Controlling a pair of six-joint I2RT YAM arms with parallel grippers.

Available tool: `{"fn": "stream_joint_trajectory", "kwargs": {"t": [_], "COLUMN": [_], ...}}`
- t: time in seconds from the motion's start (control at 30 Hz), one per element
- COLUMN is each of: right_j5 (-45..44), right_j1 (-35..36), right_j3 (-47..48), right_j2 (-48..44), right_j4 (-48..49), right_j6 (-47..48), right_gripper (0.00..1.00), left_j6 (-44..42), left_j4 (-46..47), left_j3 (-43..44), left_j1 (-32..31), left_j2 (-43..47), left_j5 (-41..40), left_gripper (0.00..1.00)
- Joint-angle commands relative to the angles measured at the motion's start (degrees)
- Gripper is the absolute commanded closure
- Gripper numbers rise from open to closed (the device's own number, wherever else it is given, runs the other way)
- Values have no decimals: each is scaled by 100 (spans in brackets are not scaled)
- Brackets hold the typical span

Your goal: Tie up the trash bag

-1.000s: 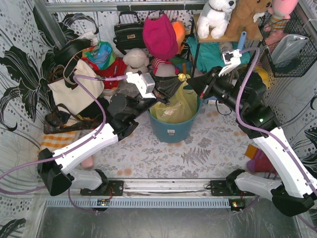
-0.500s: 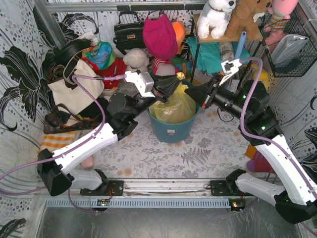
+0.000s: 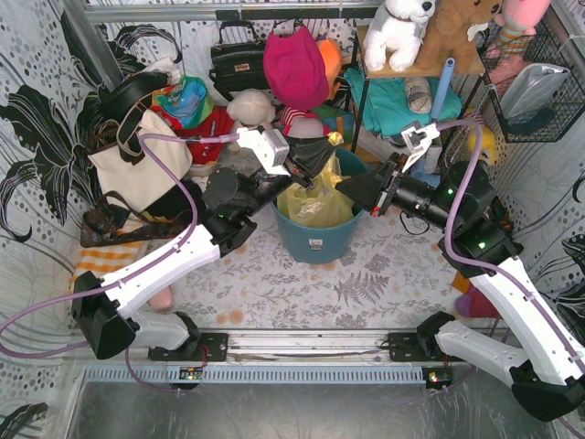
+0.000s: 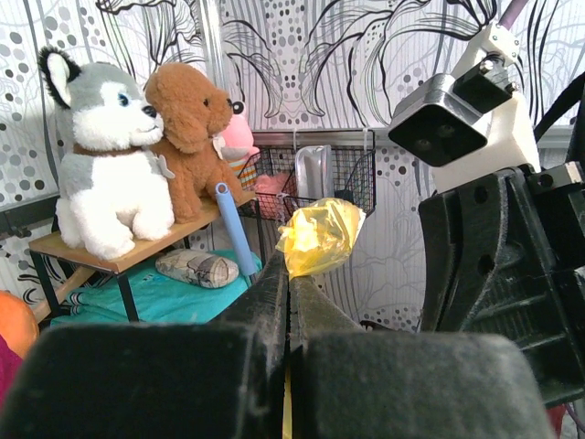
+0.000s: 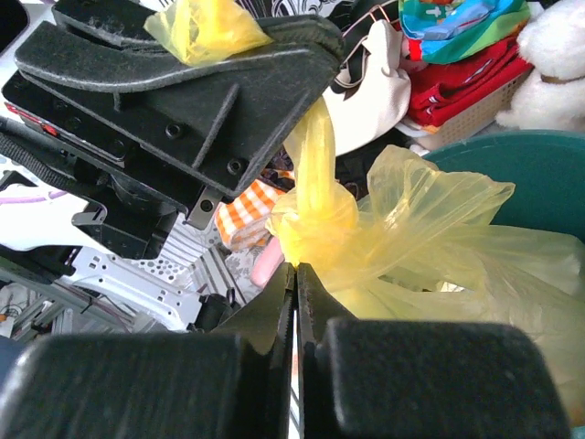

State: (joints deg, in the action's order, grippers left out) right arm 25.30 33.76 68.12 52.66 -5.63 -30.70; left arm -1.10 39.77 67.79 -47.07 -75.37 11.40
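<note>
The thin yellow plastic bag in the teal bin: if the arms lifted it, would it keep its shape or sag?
Probably sag: the thin translucent yellow plastic bag crumples into folds, and its neck is cinched into a knot. Likely light, being mere film. It might tear if yanked: it looks thin where the left gripper and right gripper pinch it.

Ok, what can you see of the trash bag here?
The trash bag is thin, crinkly, translucent yellow plastic, sitting in the teal bin. Its top is gathered into a knot. The left end effector is shut on one tail, a scrap poking out beyond it; the right end effector is shut at the knot's base.
</note>
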Motion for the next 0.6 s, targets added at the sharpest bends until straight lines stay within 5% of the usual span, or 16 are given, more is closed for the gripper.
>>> {"fn": "stream_joint_trajectory", "kwargs": {"t": [0.0, 0.57], "right_j5": [206, -1070], "right_j1": [52, 926], "right_j3": [-193, -432], "right_j2": [-117, 116], "right_j4": [400, 551], "right_j6": [-250, -518], "right_gripper": [100, 100], "left_j6": [69, 104], "left_j4": [84, -13], "left_j3": [290, 388], "left_j1": [49, 50], "left_j2": [-81, -178], "left_j5": [-40, 54], "left_gripper": [100, 100]}}
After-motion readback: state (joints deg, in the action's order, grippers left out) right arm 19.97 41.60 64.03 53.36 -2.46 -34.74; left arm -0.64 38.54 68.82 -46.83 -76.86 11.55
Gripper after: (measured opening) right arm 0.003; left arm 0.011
